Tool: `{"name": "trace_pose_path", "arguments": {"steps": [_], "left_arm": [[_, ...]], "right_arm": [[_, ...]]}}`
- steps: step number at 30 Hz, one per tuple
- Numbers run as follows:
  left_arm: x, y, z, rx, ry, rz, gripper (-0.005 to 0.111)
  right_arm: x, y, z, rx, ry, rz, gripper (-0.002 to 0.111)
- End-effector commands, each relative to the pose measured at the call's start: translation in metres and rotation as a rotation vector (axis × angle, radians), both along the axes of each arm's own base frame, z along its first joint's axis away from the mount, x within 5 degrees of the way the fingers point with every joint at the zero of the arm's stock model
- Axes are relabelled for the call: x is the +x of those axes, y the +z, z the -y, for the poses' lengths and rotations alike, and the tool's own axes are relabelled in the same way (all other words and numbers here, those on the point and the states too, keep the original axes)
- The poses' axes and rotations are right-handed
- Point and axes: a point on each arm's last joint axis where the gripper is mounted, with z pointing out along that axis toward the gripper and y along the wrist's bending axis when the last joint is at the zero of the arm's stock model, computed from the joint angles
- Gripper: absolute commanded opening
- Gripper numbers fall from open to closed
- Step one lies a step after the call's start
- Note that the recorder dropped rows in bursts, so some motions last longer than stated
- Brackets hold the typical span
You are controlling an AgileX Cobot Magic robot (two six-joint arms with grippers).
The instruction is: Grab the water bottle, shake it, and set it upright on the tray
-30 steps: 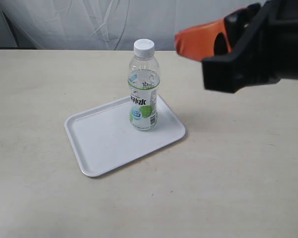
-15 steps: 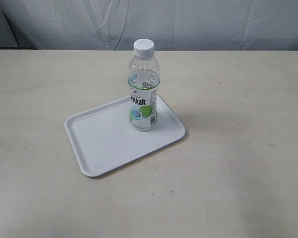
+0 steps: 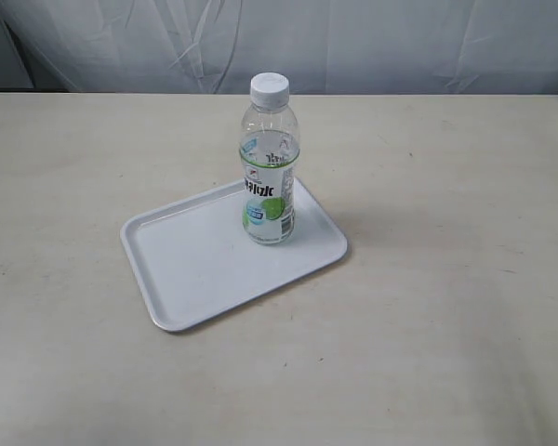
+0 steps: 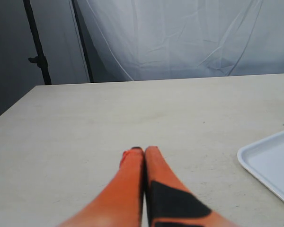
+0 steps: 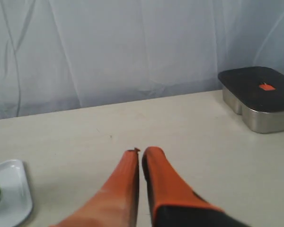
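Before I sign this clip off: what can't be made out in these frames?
- Exterior view: both arms are outside the frame; the small print on the water bottle label is too small to read.
- Left wrist view: tray cut off by the picture's edge; bottle not in it.
- Right wrist view: bottle only a sliver at the edge; a dark lid hides the metal box's contents.

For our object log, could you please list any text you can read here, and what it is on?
The water bottle label: large dark characters, too blurred to quote.
Its blue badge: too small to read.
The metal box lid: an orange mark, nothing legible.
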Motion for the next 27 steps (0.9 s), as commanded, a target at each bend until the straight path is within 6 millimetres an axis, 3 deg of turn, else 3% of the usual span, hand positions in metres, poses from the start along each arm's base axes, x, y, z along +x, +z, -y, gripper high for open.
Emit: {"name": "trace_pose_path", "arguments": {"steps": [1, 22, 27], "left_arm": [[0.000, 0.000, 0.000, -0.006, 0.002, 0.007, 0.000], [0.000, 0.000, 0.000, -0.009, 0.002, 0.008, 0.000], [0.000, 0.000, 0.000, -0.009, 0.002, 0.008, 0.000]], "right_arm": [[0.002, -0.016, 0.006, 0.001, -0.069, -0.038, 0.009], [0.009, -0.067, 0.006, 0.038, -0.096, -0.176, 0.009], [0.009, -0.067, 0.006, 0.060, -0.107, -0.176, 0.009]]}}
